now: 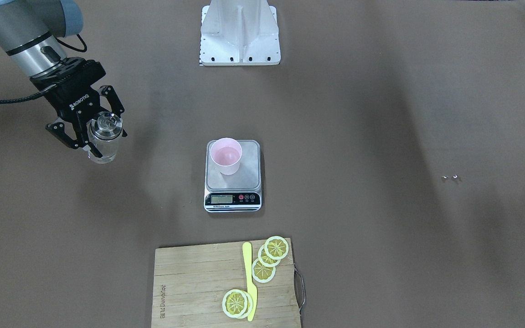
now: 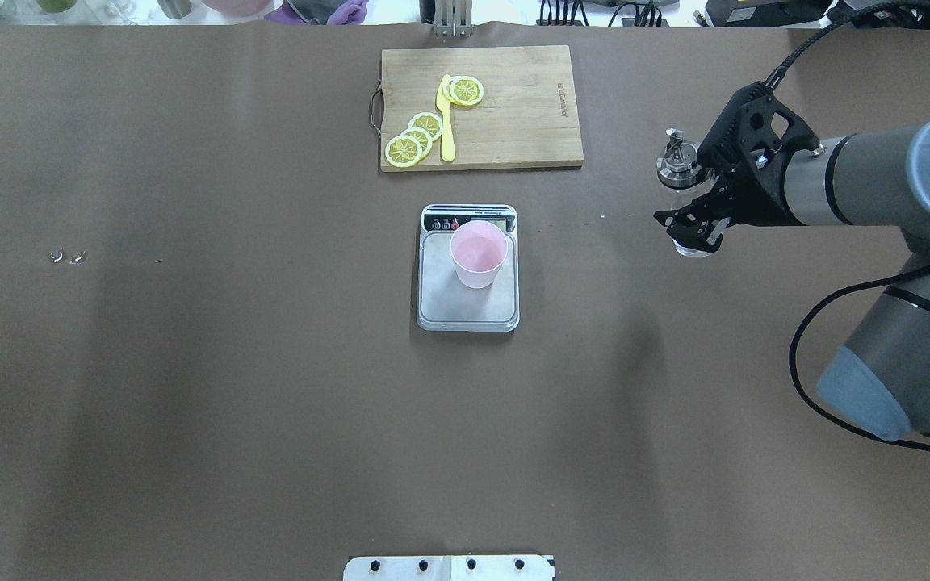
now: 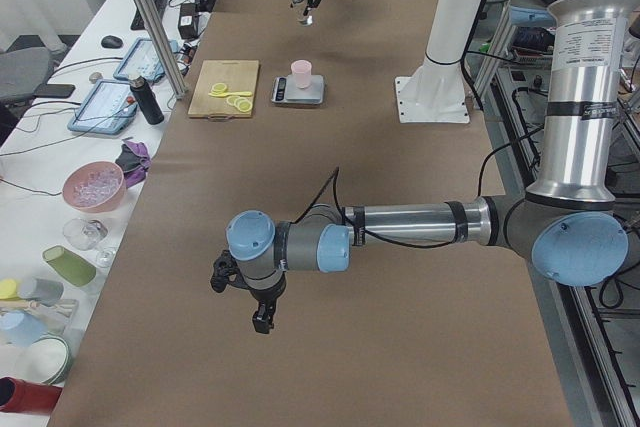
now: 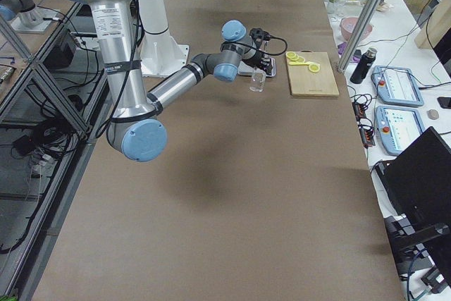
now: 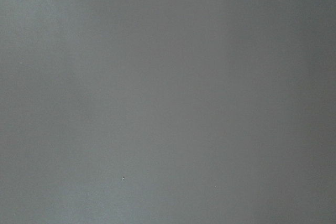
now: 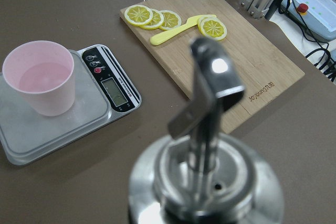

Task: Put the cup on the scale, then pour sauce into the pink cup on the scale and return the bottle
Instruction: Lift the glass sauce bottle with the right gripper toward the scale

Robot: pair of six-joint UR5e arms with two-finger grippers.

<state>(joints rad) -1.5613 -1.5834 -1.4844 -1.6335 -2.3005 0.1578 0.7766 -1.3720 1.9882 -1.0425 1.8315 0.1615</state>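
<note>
In the front-facing view your right gripper is clamped on the bottle, which stands upright and well apart from the scale. The cup stands on the platform.

From overhead, the bottle is clear of the cutting board, so carry it toward the cup and tilt it.

The left side view shows the left gripper far off. It is open.

In the right wrist view the cup seems to hold liquid, but I judge the pour still to come. Let go only once the base rests flat.
</note>
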